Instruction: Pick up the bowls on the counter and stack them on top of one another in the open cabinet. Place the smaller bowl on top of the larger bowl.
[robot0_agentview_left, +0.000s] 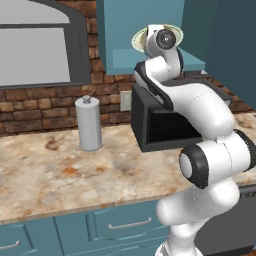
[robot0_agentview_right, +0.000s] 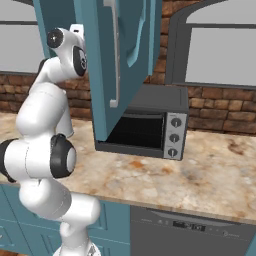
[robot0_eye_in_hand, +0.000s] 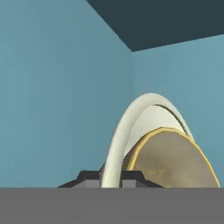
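The cabinet hems the hand in: side wall and back wall close ahead, dark ceiling above. The larger bowl stands on edge right at the fingers, the smaller bowl inside it. Below the shelf, the black toaster oven blocks the tabletop's back edge, and the open door hangs in front of it (a tight slot). The grey canister stands alone; the tabletop's front edge lies bare.

Grey canister (upright), black toaster oven, brick wall, window
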